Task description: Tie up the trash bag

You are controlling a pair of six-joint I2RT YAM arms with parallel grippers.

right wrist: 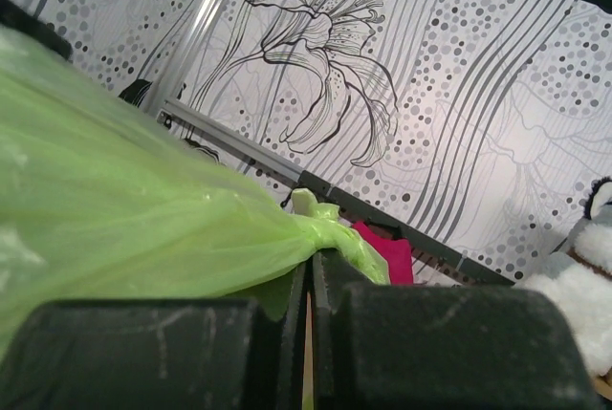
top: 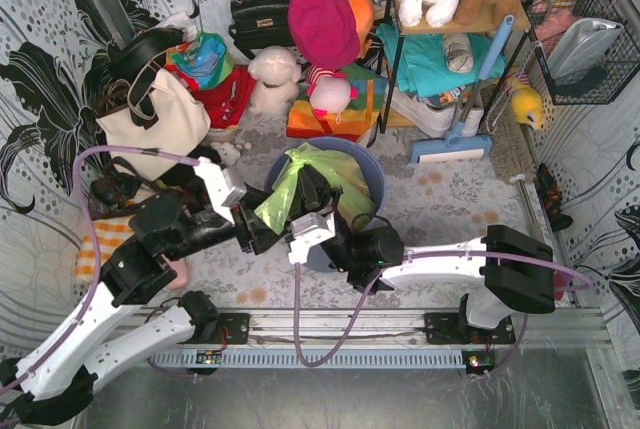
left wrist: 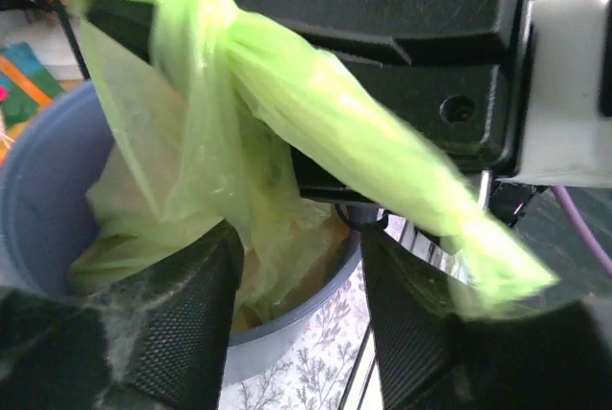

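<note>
The lime-green trash bag [top: 322, 177] sits in the round blue-grey bin [top: 372, 181], with tan waste showing through in the left wrist view [left wrist: 287, 267]. Its top is drawn into a twisted strand [left wrist: 335, 114]. My right gripper [top: 312, 191] is over the bin's back-left part and is shut on that twisted plastic [right wrist: 335, 228], which bunches just above its fingertips [right wrist: 311, 271]. My left gripper [top: 262, 234] is open just left of the bin. Its fingers [left wrist: 182, 314] stand apart below the strand, and the strand's loose end lies over the right finger [left wrist: 421, 334].
A cream tote bag [top: 150, 124] with dark straps stands at the back left. Plush toys [top: 275, 79], a black handbag [top: 262, 14] and a shelf rack [top: 450, 49] stand behind the bin. A blue floor squeegee [top: 455, 139] lies at the right. Patterned walls close both sides.
</note>
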